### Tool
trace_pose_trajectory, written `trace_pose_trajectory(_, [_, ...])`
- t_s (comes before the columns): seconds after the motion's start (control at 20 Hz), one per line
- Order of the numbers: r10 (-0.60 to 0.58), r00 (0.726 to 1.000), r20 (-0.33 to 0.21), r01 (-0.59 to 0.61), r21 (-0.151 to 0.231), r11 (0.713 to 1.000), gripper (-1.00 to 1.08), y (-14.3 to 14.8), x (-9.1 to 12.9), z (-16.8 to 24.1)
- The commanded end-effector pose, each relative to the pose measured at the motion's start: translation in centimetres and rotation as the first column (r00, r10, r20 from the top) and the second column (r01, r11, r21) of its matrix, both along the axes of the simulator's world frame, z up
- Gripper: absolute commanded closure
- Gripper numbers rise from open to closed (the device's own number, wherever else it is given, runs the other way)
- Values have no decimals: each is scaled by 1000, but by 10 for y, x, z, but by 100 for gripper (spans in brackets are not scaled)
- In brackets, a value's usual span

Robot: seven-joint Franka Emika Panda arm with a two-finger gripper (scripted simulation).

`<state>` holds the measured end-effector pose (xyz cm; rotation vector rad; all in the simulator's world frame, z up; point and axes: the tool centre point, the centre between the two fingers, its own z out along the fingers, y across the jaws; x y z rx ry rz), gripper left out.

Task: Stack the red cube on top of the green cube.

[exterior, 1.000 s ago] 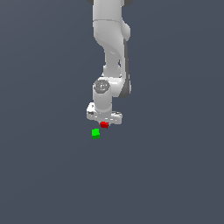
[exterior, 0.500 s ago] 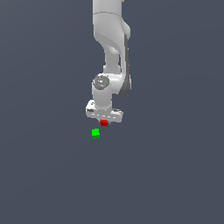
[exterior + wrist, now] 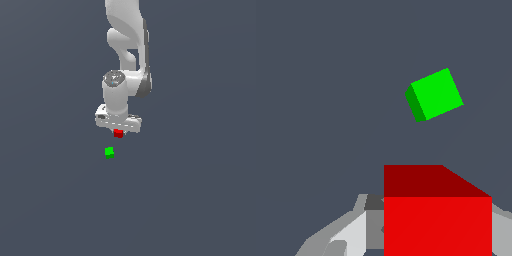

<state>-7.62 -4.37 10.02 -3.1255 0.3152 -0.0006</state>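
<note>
Gripping the red cube, the white gripper hung at the end of the single white arm, which came down from the top edge of the exterior view. Its fingers were closed in on the cube from either side, so the gap between them was only as wide as the cube itself. In the wrist view the red cube filled the space between pale grey fingers, with one finger showing clearly on one side and only a sliver on the other.

Reading the exterior view from its left to its right, the green cube came first, resting alone on the plain dark grey floor. Next came the gripper with the red cube, a little toward the exterior view's right and higher in the picture. The two cubes were near each other but apart, not touching, and the red one was not directly over the green one. In the wrist view the green cube sat turned at an angle on the floor, clear of the red cube.

Counted: one red cube, one green cube, one arm, one gripper. Nothing in either view served as a container.
</note>
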Motion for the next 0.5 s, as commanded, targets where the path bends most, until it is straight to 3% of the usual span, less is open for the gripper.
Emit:
trace_pose_trajectory(0.0, [0, 1000, -1, 0, 0, 1000, 108, 0, 0, 12])
trace_pose_trajectory(0.45, [0, 1000, 0, 0, 0, 1000, 108, 0, 1, 20])
